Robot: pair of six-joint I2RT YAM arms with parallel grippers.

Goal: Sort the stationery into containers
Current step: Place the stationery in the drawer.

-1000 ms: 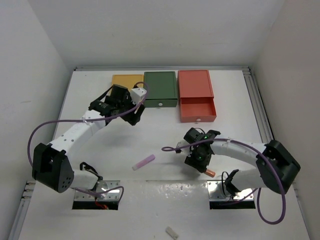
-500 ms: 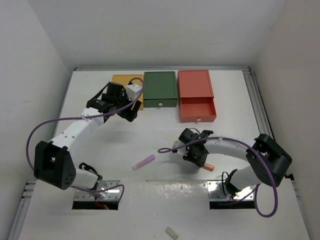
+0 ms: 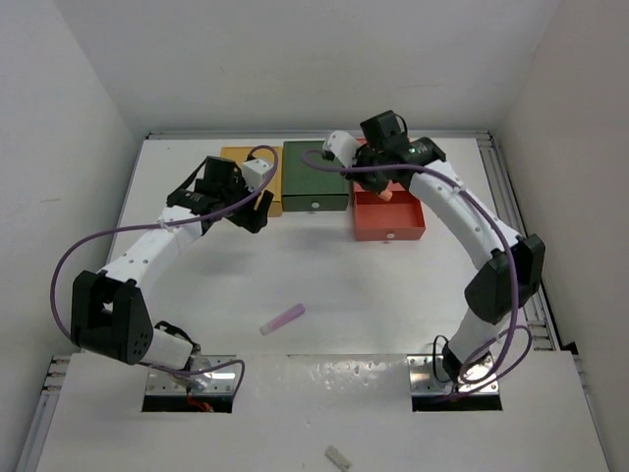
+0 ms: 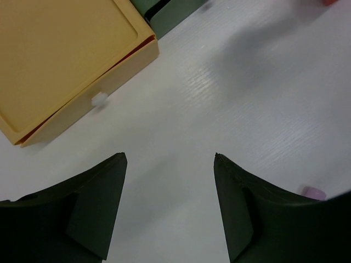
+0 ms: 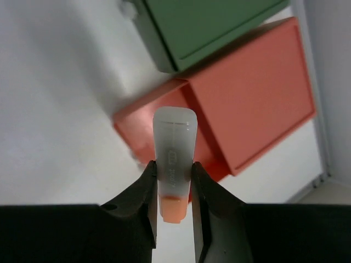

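We see a ribbed white tabletop (image 3: 324, 275) and white walls (image 3: 295, 59). Our right gripper (image 5: 173, 171) clamps a clear orange-tipped tube (image 5: 174, 137), print illegible. The left gripper (image 4: 170, 159) has its jaws apart.

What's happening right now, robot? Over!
Right end effector shut on clear orange-tipped tube, above red box, its drawer open. Left end effector open, empty, near yellow box. Lilac stick unsorted. Nothing blocking.
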